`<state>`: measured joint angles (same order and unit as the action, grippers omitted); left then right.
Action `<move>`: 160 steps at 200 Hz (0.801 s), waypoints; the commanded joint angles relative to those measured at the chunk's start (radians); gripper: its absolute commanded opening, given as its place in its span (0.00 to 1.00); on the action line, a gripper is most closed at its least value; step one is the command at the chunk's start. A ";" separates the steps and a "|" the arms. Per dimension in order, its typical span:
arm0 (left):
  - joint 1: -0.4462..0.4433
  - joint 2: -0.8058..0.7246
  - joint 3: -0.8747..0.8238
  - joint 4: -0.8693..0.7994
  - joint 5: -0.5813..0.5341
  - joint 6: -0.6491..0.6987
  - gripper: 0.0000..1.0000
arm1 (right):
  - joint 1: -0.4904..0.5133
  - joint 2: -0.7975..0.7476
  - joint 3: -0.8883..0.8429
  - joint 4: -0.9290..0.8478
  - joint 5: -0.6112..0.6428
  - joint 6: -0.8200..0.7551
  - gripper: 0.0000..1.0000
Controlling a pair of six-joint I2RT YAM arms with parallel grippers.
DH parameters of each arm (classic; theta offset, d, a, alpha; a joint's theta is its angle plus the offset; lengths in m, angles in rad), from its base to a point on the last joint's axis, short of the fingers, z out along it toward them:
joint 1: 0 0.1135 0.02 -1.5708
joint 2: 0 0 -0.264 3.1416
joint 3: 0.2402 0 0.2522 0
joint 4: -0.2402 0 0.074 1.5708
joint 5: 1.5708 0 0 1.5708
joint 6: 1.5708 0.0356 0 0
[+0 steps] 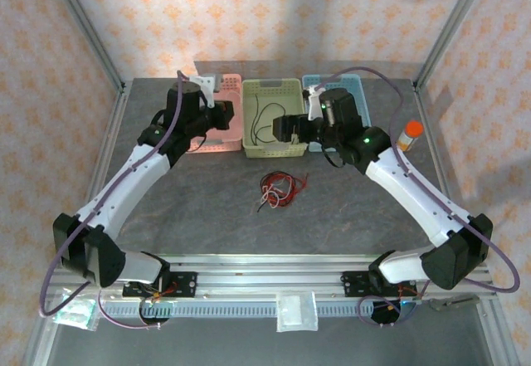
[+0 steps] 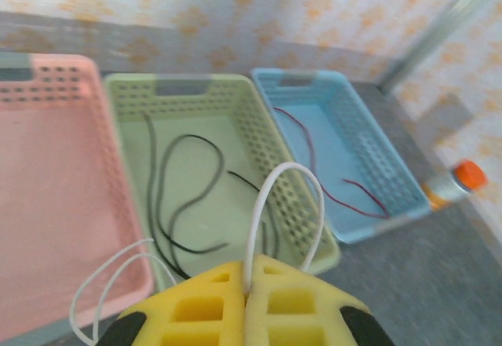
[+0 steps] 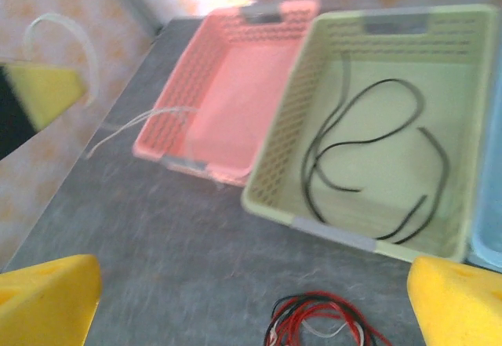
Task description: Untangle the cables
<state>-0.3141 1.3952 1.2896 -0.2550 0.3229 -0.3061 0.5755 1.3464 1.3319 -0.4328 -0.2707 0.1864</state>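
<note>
Left tool pinches the white cable; its tail could snag the pink basket's rim. Right tool gapes, empty.

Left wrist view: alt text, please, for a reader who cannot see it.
The shut left gripper pinches a white cable that loops up above its yellow fingers. Behind it stand a pink basket, a green basket holding a black cable and a blue basket holding a red cable.
</note>
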 commanded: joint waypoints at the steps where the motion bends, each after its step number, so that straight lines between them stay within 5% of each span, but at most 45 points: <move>1: 0.041 0.044 0.060 -0.025 -0.082 -0.016 0.00 | 0.001 -0.014 -0.028 0.019 0.255 0.139 1.00; 50: 0.124 0.216 0.161 -0.015 -0.118 -0.007 0.00 | 0.002 -0.082 -0.162 0.070 0.316 0.143 1.00; 124: 0.181 0.505 0.331 -0.025 -0.149 0.033 0.00 | 0.001 -0.107 -0.281 0.114 0.184 0.152 1.00; 160: 0.183 0.594 0.385 -0.053 -0.183 0.055 0.43 | 0.001 -0.104 -0.298 0.120 0.189 0.162 1.00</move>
<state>-0.1368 1.9640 1.6238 -0.2775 0.1848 -0.2825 0.5755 1.2671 1.0508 -0.3546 -0.0792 0.3298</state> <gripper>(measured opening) 0.297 0.996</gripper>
